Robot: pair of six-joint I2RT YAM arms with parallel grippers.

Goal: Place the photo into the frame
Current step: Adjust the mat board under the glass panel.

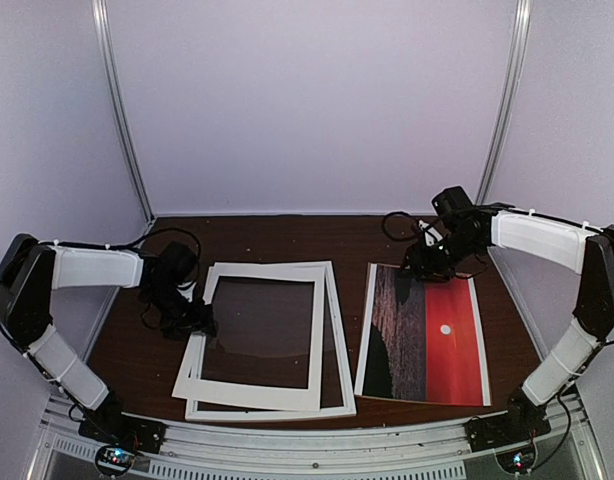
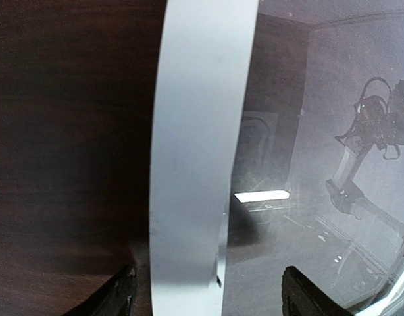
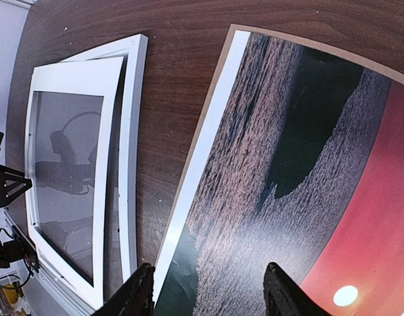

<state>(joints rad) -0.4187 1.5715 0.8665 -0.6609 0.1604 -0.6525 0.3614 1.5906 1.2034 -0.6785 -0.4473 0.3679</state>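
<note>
Where under mat [image 1: 252, 396], frame [image 1: 341, 340] rail unseen.

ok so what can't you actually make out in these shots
Top view: whether the left gripper touches the mat; its own dark body hides the contact.
Left wrist view: the outline of the frame, cut off by the picture edges and hazed by glare.
Right wrist view: much of the photo, cut off by the picture edges.
</note>
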